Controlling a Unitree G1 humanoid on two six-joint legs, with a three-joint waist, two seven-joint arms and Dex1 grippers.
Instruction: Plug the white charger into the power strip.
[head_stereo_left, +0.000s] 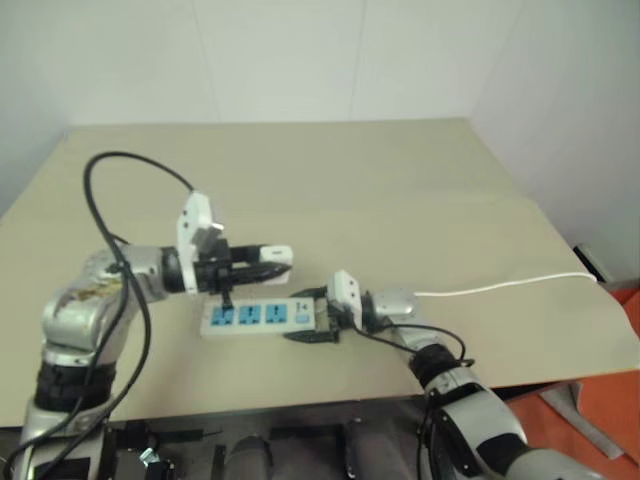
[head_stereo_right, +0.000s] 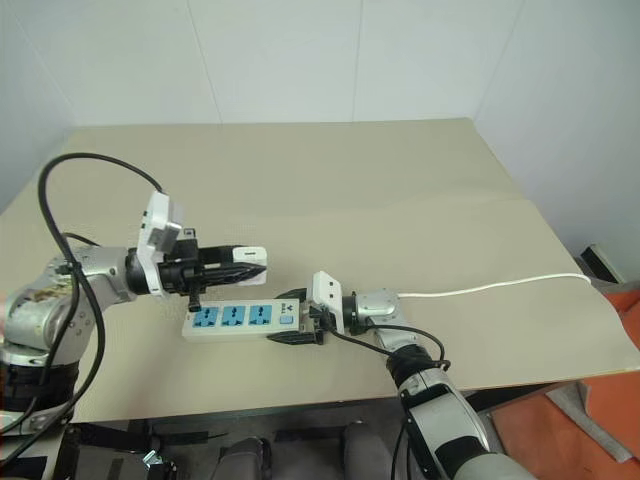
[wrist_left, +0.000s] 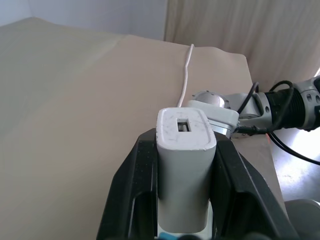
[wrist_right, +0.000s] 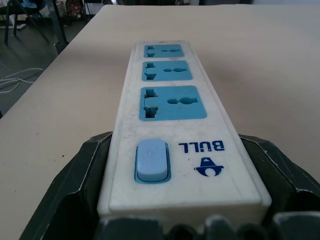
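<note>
White charger (wrist_left: 184, 165) sits clenched in the left tool (head_stereo_right: 240, 264), held level above the right half of the power strip (head_stereo_right: 235, 320). Power strip lies flat on the table (head_stereo_right: 400, 200) near its front edge, its right switch end grasped by the right tool (head_stereo_right: 290, 318).

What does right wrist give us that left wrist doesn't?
Right wrist: the power strip face-on, three blue outlets all empty, the end switch nearest the camera, black fingers on both sides of that end. Left wrist: the white charger clamped between the left gripper's fingers, its slotted end face towards the camera, plus the strip's white cord trailing across the table. Both: the beige table.
</note>
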